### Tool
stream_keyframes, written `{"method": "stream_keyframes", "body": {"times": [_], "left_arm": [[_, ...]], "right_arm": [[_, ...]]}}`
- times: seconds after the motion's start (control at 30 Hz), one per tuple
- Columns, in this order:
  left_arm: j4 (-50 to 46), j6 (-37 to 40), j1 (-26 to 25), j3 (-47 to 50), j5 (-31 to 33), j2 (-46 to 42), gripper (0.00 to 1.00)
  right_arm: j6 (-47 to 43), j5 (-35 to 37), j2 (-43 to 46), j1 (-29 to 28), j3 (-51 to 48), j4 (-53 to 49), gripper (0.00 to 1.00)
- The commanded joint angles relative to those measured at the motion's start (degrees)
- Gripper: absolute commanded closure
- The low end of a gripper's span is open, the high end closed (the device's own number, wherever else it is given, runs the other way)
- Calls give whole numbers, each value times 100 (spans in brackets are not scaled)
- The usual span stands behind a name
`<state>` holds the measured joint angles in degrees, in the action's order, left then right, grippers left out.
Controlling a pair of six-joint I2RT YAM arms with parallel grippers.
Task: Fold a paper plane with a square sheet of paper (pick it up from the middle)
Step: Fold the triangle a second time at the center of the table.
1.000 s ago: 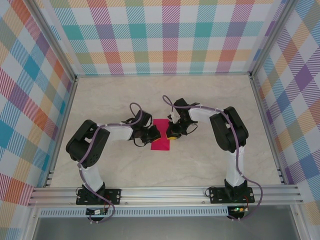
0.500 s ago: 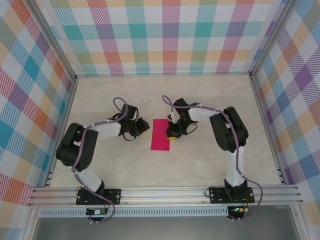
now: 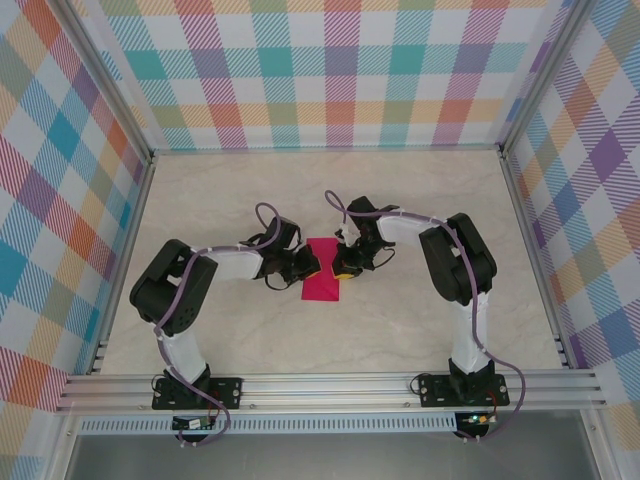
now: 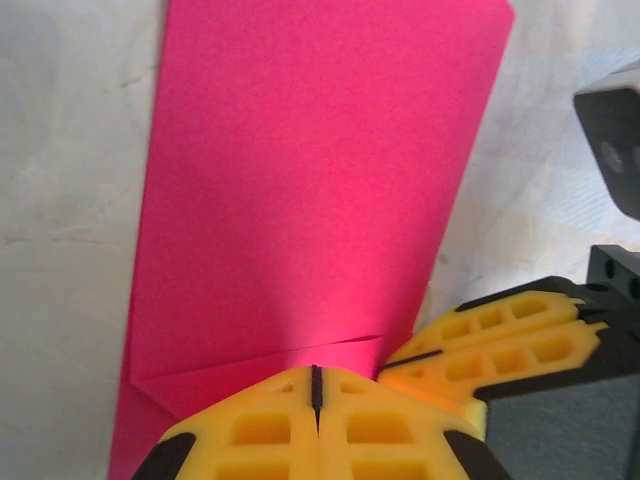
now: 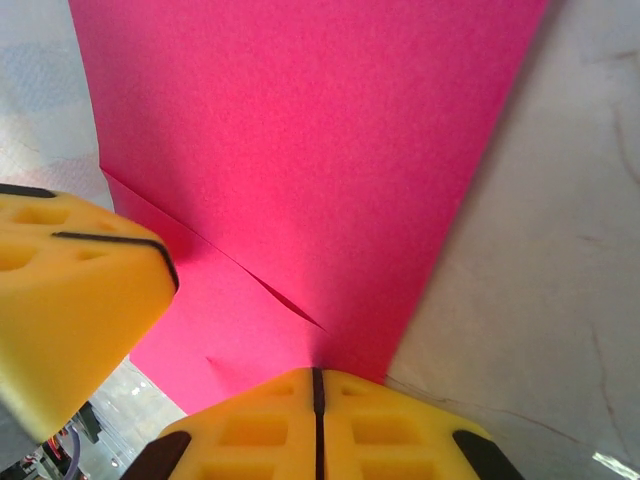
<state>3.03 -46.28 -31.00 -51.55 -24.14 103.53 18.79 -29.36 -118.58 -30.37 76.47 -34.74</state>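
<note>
- The square sheet of paper lies flat near the middle of the pale marbled table. It is doubled over into a narrow magenta rectangle whose long sides run from 12 to 6 o'clock in the top view.
- The left gripper comes in at the paper's 9 o'clock edge, its arm bent round from 7 o'clock.
- The right gripper meets the opposite edge at 3 o'clock, so the two face each other across the sheet.
- Left wrist view:
  - The yellow fingers are pressed together, with only a thin dark seam between them.
  - Their tips rest on the pink surface at 6 o'clock.
  - A slanting flap edge crosses the paper just ahead of the tips.
  - The other arm's yellow fingers sit at 4 o'clock, right by the paper's edge.
- Right wrist view:
  - The fingers are likewise closed tight against each other at 6 o'clock, tips on the paper.
  - A short crease runs toward them from 10 o'clock.
  - The left arm's fingers show at 8 o'clock, on the paper's near corner.
- I cannot tell whether either pair has a layer of paper caught between its tips (the seams look shut, and the contact point is hidden under the foam).
- Plaid walls ring the table on three sides.
</note>
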Motion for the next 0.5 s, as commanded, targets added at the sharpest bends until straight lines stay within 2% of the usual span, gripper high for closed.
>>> {"method": "stream_keyframes", "body": {"times": [0.0, 0.3, 0.47], "left_arm": [[-197, 32, -6, -20, 202, 104, 98], [-560, 63, -11, 152, 493, 168, 100], [-594, 49, -20, 184, 549, 193, 100]], "right_arm": [[-15, 567, -170, 47, -134, -158, 90], [374, -278, 650, -1, -69, 225, 89], [891, -181, 871, -377, -447, 494, 90]]}}
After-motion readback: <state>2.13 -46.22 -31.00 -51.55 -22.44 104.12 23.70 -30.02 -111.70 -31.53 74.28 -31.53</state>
